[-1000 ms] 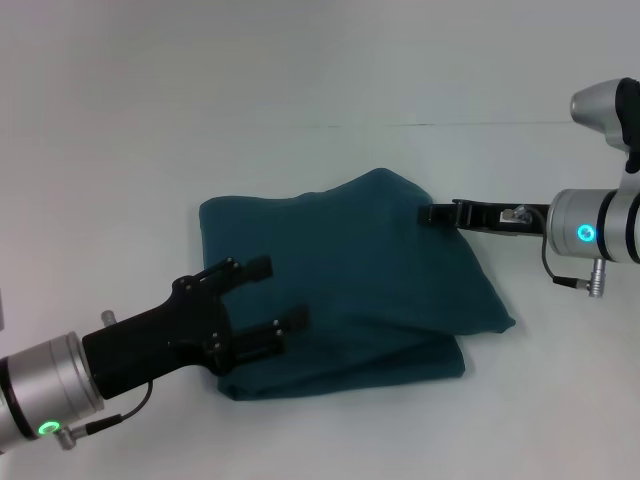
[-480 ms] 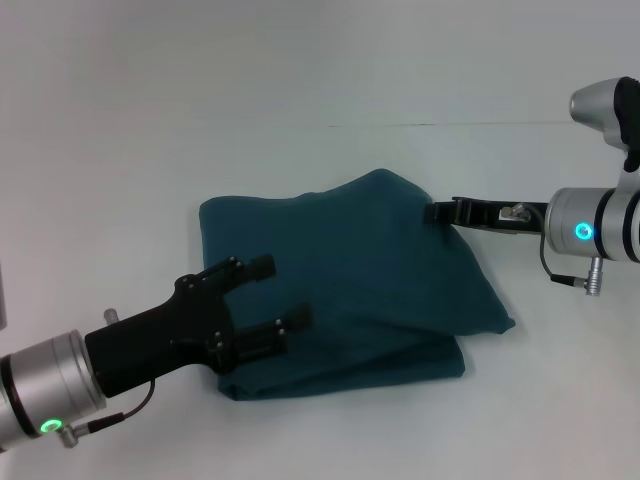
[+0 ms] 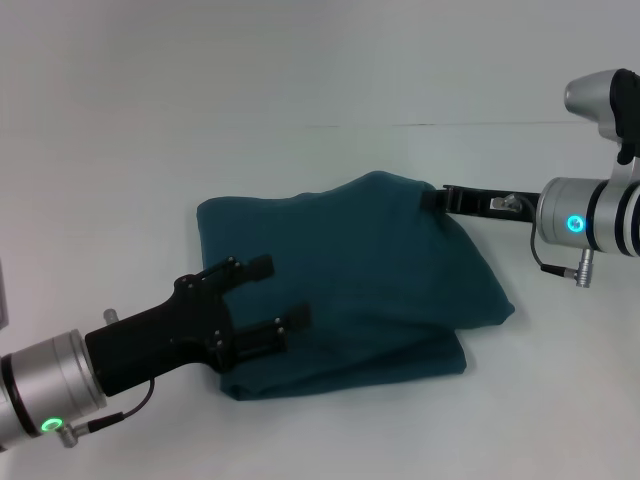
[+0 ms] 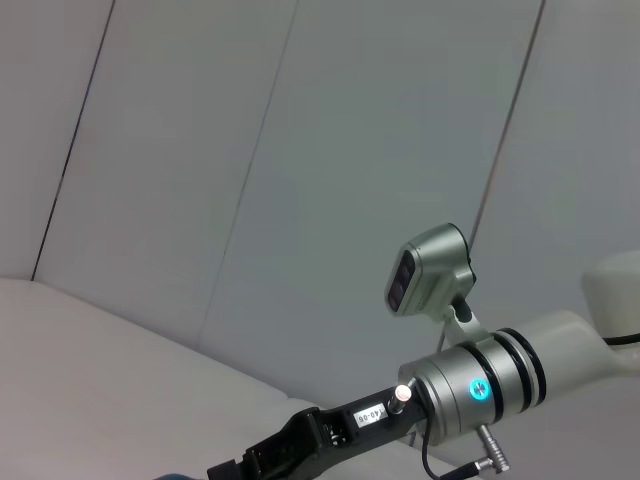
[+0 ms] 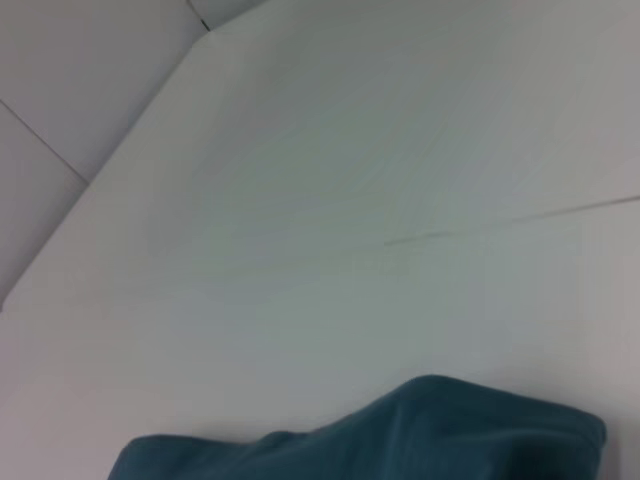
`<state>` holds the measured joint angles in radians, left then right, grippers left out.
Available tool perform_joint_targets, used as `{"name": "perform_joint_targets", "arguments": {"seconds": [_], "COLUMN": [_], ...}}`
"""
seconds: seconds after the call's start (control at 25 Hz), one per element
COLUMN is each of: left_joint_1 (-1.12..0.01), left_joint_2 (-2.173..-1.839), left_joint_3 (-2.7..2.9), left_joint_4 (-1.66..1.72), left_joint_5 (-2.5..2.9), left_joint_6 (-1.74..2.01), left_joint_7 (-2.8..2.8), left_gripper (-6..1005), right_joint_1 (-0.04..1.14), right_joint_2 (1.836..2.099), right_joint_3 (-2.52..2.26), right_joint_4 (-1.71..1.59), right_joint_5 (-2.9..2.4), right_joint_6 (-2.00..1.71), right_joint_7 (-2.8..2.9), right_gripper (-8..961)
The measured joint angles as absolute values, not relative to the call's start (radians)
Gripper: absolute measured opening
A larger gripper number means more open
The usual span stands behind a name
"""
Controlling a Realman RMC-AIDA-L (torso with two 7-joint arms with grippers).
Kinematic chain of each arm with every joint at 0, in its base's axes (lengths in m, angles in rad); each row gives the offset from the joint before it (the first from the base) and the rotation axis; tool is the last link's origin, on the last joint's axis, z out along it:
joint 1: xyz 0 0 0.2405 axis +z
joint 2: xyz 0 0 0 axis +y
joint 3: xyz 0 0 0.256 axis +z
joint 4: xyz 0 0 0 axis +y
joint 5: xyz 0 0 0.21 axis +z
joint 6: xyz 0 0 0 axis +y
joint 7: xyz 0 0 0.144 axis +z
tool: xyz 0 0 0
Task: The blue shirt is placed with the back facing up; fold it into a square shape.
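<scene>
The blue shirt [image 3: 360, 280] lies folded into a thick, roughly square bundle at the middle of the white table, its top layer sloping down to the right. It also fills the near part of the right wrist view, as the blue shirt [image 5: 420, 440]. My left gripper [image 3: 275, 295] is open, hovering over the bundle's front left part with nothing between its fingers. My right gripper [image 3: 432, 199] reaches in from the right, its tip at the shirt's far right corner. It also shows in the left wrist view as the right gripper [image 4: 290, 455].
The white table [image 3: 320, 80] stretches all around the shirt, with a thin seam line [image 3: 480, 124] running across its far side. Pale wall panels [image 4: 250, 150] stand behind the right arm in the left wrist view.
The right arm has risen a little and its wrist has shifted left, while its tip stays at the shirt's far right corner. The left arm and the shirt have barely moved.
</scene>
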<state>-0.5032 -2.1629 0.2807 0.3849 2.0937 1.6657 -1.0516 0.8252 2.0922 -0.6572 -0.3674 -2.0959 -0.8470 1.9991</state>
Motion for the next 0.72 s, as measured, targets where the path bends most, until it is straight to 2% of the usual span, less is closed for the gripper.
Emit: {"name": "perform_joint_targets", "arguments": {"seconds": [0.12,0.72], "left_joint_1": [-0.503,-0.508], "left_joint_2": [-2.163,-2.163], "left_joint_3": [0.281,0.275], "left_joint_4": [0.385,0.374], "left_joint_5": [2.093,2.091], "left_joint_6": [1.663,1.643], "left_joint_7": [-1.054,-1.057], "left_gripper": [876,876], "right_joint_1": [0.826,0.86], "right_joint_2": [2.092,2.087], "right_joint_3": [-0.656,-0.686], "right_joint_4": [-0.371,-0.384], "right_joint_5": [-2.093,-2.095], "right_joint_6": [-0.835,-0.81], "right_joint_7": [1.991,1.98], "right_gripper": [9,9]}}
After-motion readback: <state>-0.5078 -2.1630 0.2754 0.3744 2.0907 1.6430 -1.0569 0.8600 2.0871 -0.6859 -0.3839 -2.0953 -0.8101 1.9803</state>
